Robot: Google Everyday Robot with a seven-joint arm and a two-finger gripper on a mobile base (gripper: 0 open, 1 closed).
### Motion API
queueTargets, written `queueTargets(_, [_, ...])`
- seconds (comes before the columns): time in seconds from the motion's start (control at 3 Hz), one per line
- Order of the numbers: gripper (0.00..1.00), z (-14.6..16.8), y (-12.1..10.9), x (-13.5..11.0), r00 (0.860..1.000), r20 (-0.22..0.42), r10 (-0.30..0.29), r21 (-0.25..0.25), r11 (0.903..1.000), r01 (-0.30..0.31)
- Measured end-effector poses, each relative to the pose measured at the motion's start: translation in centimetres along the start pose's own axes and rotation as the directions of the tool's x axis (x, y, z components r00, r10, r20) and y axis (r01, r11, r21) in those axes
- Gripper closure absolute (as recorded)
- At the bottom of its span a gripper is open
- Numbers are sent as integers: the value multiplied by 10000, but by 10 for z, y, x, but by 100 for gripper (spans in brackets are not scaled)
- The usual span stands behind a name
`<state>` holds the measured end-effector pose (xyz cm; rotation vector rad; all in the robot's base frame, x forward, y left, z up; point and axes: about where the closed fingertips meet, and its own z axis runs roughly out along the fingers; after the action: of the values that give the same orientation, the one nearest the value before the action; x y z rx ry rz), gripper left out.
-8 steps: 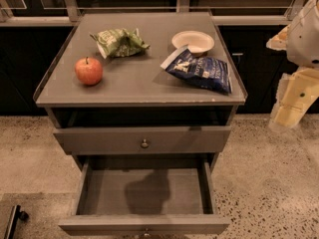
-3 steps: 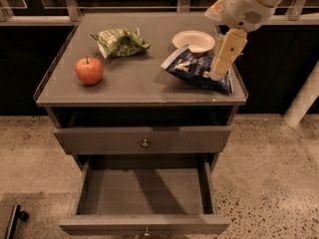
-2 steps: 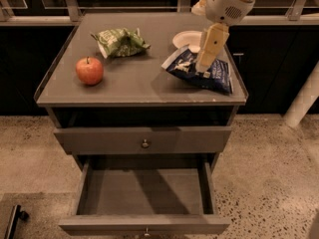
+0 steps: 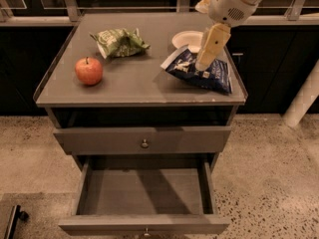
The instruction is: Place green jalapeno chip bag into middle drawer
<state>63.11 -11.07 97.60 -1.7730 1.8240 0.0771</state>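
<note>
The green jalapeno chip bag lies crumpled at the back left of the cabinet top. The middle drawer is pulled out below, its grey floor bare. My gripper hangs at the right side of the top, above the dark blue chip bag, well to the right of the green bag and apart from it.
A red apple sits at the front left of the top. A white paper bowl stands behind the blue bag. The drawer above is partly open, showing its front panel and knob. A white pole stands at the right.
My arm has swung in from the right of the cabinet to over the blue chip bag. Over the last half second it has hardly moved. The objects have not moved.
</note>
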Motion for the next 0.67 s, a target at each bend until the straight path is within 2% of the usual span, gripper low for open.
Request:
queueTargets(0.33, [0, 13, -27, -7, 9956, 933, -67, 626, 9980, 9])
queueTargets(0.67, [0, 32, -54, -24, 9824, 1799, -504, 797, 9961, 365])
